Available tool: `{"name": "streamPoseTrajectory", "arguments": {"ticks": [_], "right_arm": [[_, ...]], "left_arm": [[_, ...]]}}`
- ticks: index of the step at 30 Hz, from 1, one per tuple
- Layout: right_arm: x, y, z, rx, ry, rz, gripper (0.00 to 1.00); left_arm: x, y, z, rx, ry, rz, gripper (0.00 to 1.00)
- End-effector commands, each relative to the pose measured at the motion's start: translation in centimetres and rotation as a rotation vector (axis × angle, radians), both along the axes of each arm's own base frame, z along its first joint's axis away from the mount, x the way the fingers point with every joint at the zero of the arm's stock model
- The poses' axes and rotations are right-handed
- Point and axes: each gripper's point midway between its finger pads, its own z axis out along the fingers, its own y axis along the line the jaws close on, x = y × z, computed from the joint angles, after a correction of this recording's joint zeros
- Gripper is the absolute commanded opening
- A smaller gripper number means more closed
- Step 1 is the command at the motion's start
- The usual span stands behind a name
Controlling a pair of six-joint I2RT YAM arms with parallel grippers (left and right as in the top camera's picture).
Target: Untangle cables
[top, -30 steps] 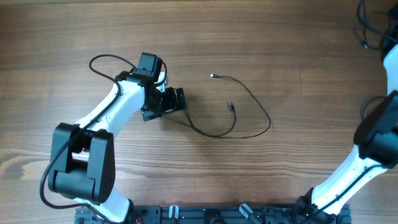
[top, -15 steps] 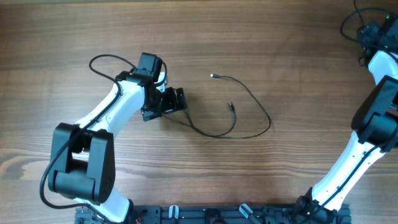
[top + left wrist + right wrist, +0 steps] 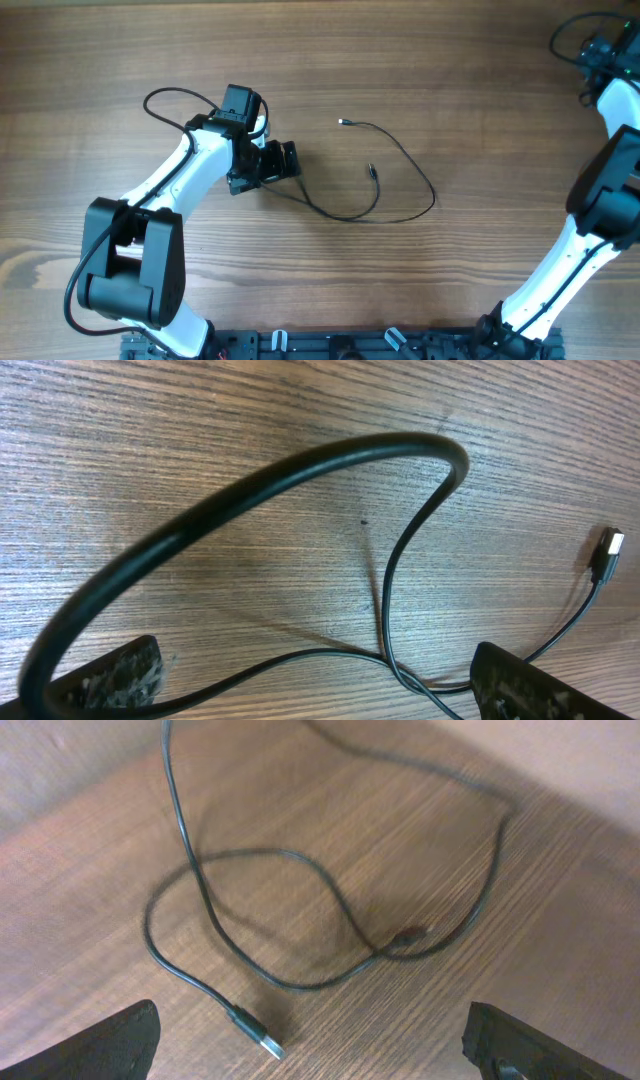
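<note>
Cables (image 3: 401,151) lie in two spots on the wooden worktop (image 3: 450,70). The middle cable (image 3: 384,610) curls across the centre with its two small plugs apart, and one stretch passes loosely on the wood between the fingers of my left pincer (image 3: 315,660), which stands wide and grips nothing, under a raised loop of the same cable (image 3: 300,470). The second cable (image 3: 335,898) lies looped at the far right corner beneath my right pincer (image 3: 310,1025), which is also spread wide and empty, with its USB plug (image 3: 262,1042) near the bottom of my wrist view.
</note>
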Motion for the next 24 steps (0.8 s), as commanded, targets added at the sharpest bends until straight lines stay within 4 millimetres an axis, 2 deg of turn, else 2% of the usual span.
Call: {"name": "streamPoseTrajectory", "arguments": {"ticks": [1, 5, 7, 9, 12, 14, 16, 18, 19, 20, 22, 24], "right_arm": [[0.0, 0.2, 7.5, -0.070, -0.097, -0.003, 1.00], [0.1, 2.6, 10.7, -0.067, -0.121, 0.042, 0.99], [0.6, 6.5, 10.9, 0.037, -0.117, 0.149, 1.00], [0.7, 10.0, 9.9, 0.180, -0.112, 0.210, 1.00], [0.2, 17.5, 7.5, 0.528, -0.080, 0.299, 1.00], [-1.3, 22.2, 5.7, 0.717, 0.012, 0.350, 1.00], [-2.8, 26.1, 4.2, 0.836, 0.096, 0.357, 1.00], [-4.1, 29.2, 3.0, 0.894, 0.170, 0.376, 1.00], [-5.7, 32.4, 1.9, 0.926, 0.262, 0.400, 1.00], [-7.0, 34.3, 1.5, 0.939, 0.329, 0.413, 1.00], [-8.4, 36.5, 1.2, 0.970, 0.398, 0.398, 1.00], [-9.8, 37.6, 1.2, 0.993, 0.451, 0.366, 1.00]], "left_arm": [[-0.1, 0.1, -0.3, 0.012, 0.002, -0.009, 1.00], [-0.1, 0.1, -0.3, 0.012, 0.002, -0.009, 1.00], [-0.1, 0.1, -0.3, 0.012, 0.002, -0.009, 1.00], [-0.1, 0.1, -0.3, 0.012, 0.002, -0.009, 1.00], [-0.1, 0.1, -0.3, 0.012, 0.002, -0.009, 1.00], [-0.1, 0.1, -0.3, 0.012, 0.002, -0.009, 1.00], [-0.1, 0.1, -0.3, 0.012, 0.002, -0.009, 1.00], [-0.1, 0.1, -0.3, 0.012, 0.002, -0.009, 1.00], [-0.1, 0.1, -0.3, 0.012, 0.002, -0.009, 1.00], [-0.1, 0.1, -0.3, 0.012, 0.002, -0.009, 1.00], [-0.1, 0.1, -0.3, 0.012, 0.002, -0.009, 1.00], [-0.1, 0.1, -0.3, 0.012, 0.002, -0.009, 1.00]]}}
